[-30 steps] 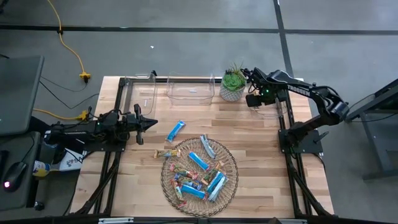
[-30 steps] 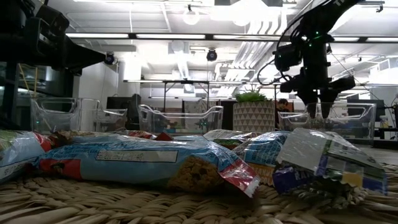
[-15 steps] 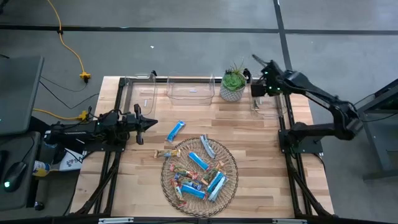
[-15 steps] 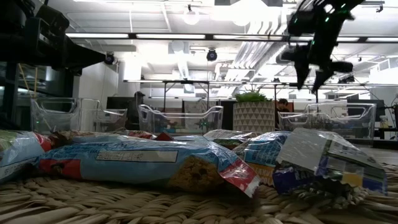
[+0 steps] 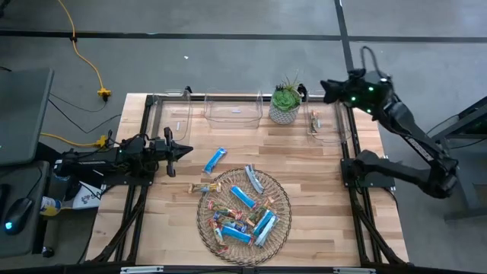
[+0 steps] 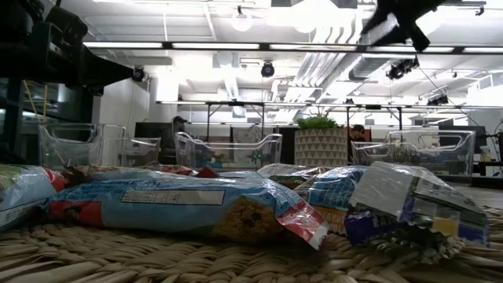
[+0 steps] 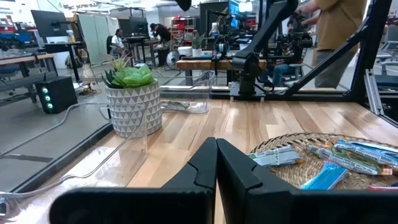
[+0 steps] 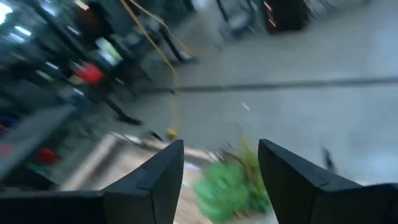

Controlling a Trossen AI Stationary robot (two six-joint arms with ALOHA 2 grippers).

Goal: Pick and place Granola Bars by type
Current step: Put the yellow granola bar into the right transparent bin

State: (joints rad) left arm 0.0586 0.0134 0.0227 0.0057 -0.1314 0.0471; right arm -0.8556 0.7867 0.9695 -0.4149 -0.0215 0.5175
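A: Where does the right gripper point(image 5: 329, 89) stand relative to the work?

B: Raised at the table's far right corner, near the potted plant point(image 5: 285, 101), fingers spread with nothing between them. Seen from it, the wicker basket point(image 5: 279, 221) with most of the Granola Bars point(image 5: 242, 213) lies toward 7 o'clock in the high view, well apart.

A: And the left gripper point(image 5: 186, 150)?

B: Pressed together, empty, at the left side of the table. The loose blue bar point(image 5: 215, 160) lies just beside it toward 4 o'clock, long axis running 1 to 7 o'clock. The tan bar point(image 5: 204, 187) sits at the basket's rim near 10 o'clock, long axis roughly 3 to 9. Judgement: the left arm is nearer both loose bars, though the right is the one moving.

A: Counts?

B: Two bars loose on the wood. In the basket roughly ten, overlapping, exact number not resolvable. Three clear bins point(image 5: 233, 109) along the far edge; the right one point(image 5: 327, 128) holds at least one bar
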